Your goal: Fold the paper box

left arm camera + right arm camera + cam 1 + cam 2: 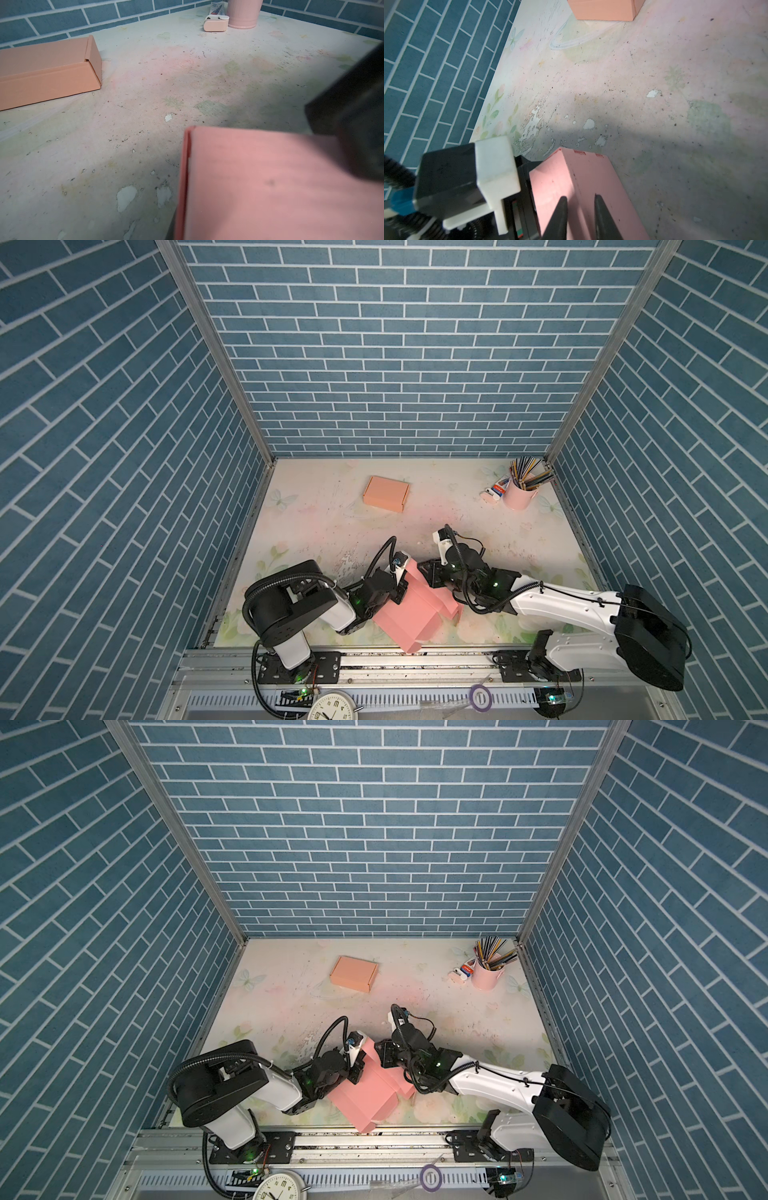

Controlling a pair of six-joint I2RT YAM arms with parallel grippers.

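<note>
pink half-folded paper box (409, 616) long axis diagonal; right gripper (579, 196) fingers slightly apart astride its fold, grip unclear; left gripper (400, 591) can't tell; orange closed carton (386, 493) well behind

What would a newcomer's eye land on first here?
The pink paper box up front, partly folded, with the left pincer and right pincer both at it. Behind, a closed peach box sits alone at the back left, and a pink cup of pencils stands in the back-right corner.
</note>
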